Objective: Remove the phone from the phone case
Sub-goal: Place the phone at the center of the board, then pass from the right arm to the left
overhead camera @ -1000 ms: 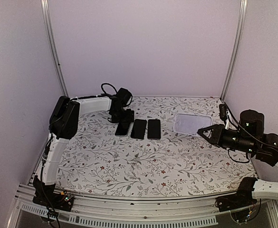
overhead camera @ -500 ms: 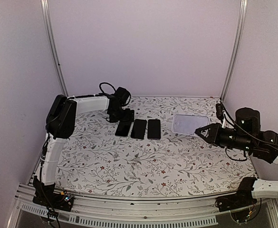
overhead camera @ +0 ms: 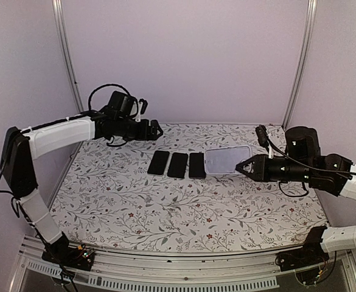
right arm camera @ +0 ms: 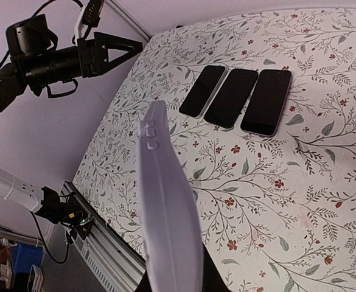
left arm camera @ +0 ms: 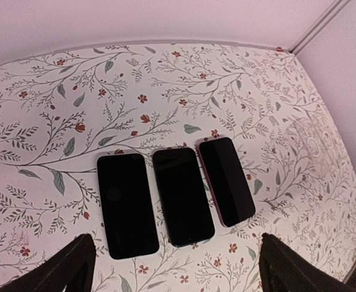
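Three black phones lie side by side on the floral table: left [overhead camera: 159,162] [left arm camera: 126,204], middle [overhead camera: 178,164] [left arm camera: 182,196], right [overhead camera: 196,165] [left arm camera: 227,180]. The phone case [overhead camera: 229,160] [right arm camera: 165,207], a pale clear shell, hangs just right of that row. My right gripper [overhead camera: 244,166] is shut on its right edge. In the right wrist view the case is edge-on and hides the jaws. No black phone shows inside it. My left gripper [overhead camera: 156,129] [left arm camera: 176,243] is open, raised above and behind the phones, holding nothing.
The table's back wall and side walls close in the work area. Metal frame posts [overhead camera: 68,61] stand at the back corners. The front rail [overhead camera: 178,271] with the arm bases runs along the near edge. Floral cloth [overhead camera: 165,207] lies in front of the phones.
My left arm has risen from the left phone and swung up and back, jaws wider. My right gripper has carried the case leftward, next to the row of phones.
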Controlling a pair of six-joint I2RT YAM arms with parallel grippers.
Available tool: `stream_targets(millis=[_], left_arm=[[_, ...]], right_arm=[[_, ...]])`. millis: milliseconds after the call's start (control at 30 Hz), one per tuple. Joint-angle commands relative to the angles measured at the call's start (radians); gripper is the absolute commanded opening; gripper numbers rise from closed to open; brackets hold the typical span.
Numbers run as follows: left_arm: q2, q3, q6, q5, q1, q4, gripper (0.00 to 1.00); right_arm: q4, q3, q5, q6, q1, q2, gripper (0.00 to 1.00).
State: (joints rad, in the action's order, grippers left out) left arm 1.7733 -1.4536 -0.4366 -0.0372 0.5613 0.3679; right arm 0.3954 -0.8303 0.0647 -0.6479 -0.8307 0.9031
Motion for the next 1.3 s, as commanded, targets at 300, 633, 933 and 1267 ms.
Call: stream_targets(millis=[300,633,933,1267], left_arm=[[-0.398,0.325,0.328,-0.183,0.162,-0.194,0.93],[-0.465,0.399,0.422,-0.143,0.326,-0.176,0.86],[-0.493,0.402,0.51,-0.047,0.489,-0.136,0.78],[-0.433,0.397,0.527,0.092,0.559,-0.108,0.65]], right_arm=[[0.06,-0.146,0.264,0.23,0.001,0.251,0.06],[0.146,-0.189,0.334,0.284,-0.01,0.337,0.05],[0.233,-0.286,0.368,0.31,-0.037,0.434,0.04],[0.263,-0.358,0.372,0.343,-0.091,0.493,0.03]])
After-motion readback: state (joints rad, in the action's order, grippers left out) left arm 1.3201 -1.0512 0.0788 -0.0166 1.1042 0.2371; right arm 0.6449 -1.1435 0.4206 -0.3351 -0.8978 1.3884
